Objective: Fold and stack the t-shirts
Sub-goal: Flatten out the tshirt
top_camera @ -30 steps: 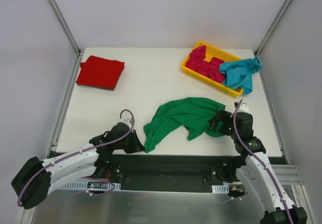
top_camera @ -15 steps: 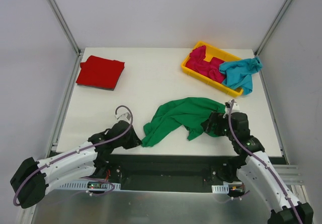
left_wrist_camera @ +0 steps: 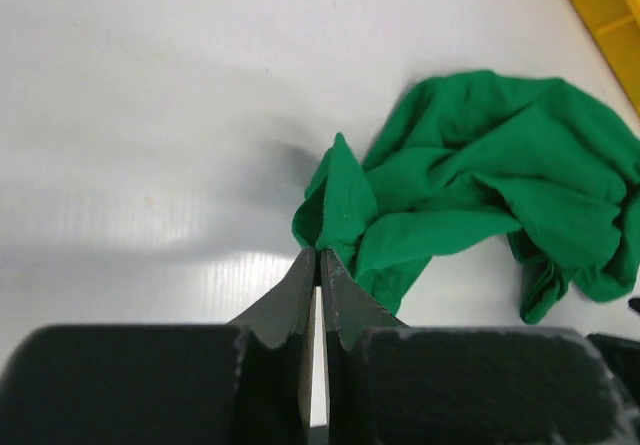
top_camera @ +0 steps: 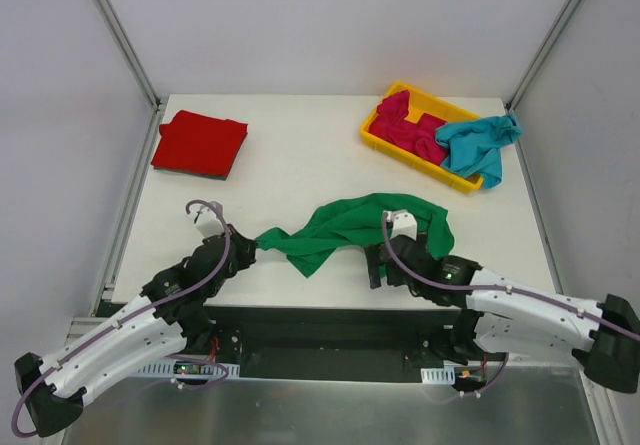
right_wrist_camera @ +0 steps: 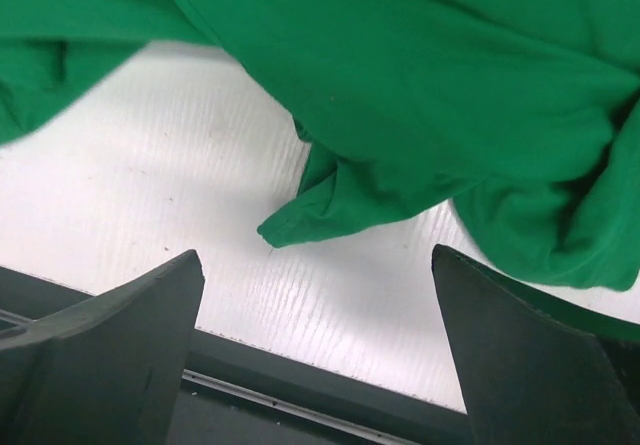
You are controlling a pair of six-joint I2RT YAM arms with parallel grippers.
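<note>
The green t-shirt [top_camera: 350, 227] lies crumpled at the table's near middle. My left gripper [top_camera: 250, 248] is shut on its left tip [left_wrist_camera: 335, 210] and holds it stretched to the left. My right gripper [top_camera: 374, 264] is open and empty, just near of the green t-shirt [right_wrist_camera: 420, 95], with a cloth corner [right_wrist_camera: 300, 220] lying between and ahead of its fingers. The red t-shirt [top_camera: 200, 143] lies folded at the far left. The magenta-pink t-shirt [top_camera: 407, 128] and the teal t-shirt [top_camera: 478, 143] lie in the yellow tray [top_camera: 385, 147].
The yellow tray stands at the far right, the teal cloth hanging over its right rim. The table's near edge [right_wrist_camera: 300, 365] and a dark rail [top_camera: 330, 320] run right below my right gripper.
My left gripper has pulled the green t-shirt's left end to the left. My right gripper let go of its right side and swung left to the shirt's near edge.
</note>
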